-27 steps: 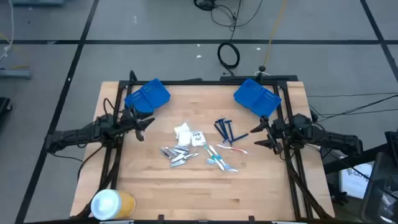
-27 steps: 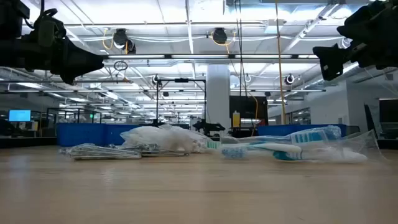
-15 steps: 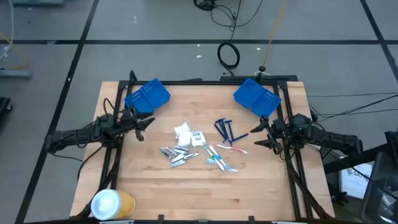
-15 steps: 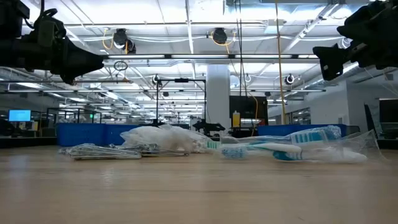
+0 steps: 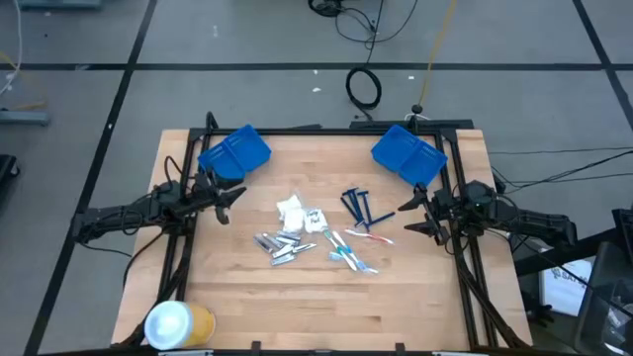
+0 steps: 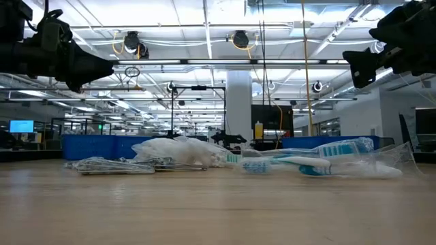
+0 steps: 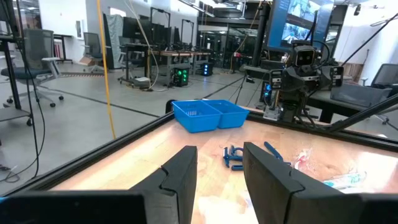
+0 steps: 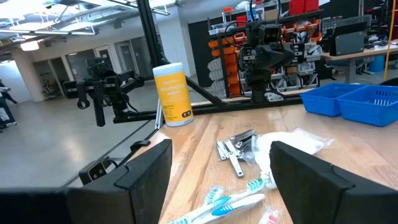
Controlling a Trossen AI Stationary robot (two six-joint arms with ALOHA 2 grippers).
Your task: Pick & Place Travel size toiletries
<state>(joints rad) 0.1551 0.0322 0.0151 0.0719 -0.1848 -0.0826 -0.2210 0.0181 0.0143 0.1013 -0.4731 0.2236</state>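
Observation:
The travel size toiletries lie in a loose cluster at the table's middle: white packets [image 5: 291, 209], silver nail clippers, dark blue razors [image 5: 357, 206] and thin toothbrushes [image 5: 348, 252]. My left gripper [image 5: 233, 205] hovers above the table's left side, fingers [image 7: 180, 177] apart with nothing between them. My right gripper [image 5: 409, 216] hovers above the right side, fingers [image 8: 149, 165] wide apart and empty. Both point toward the cluster, well clear of it.
Two blue bins stand at the far corners, one far left [image 5: 234, 152] and one far right [image 5: 407, 154]. A yellow-and-white canister [image 5: 178, 323] stands at the near left corner. Bare wood lies along the table's near edge [image 5: 326, 316].

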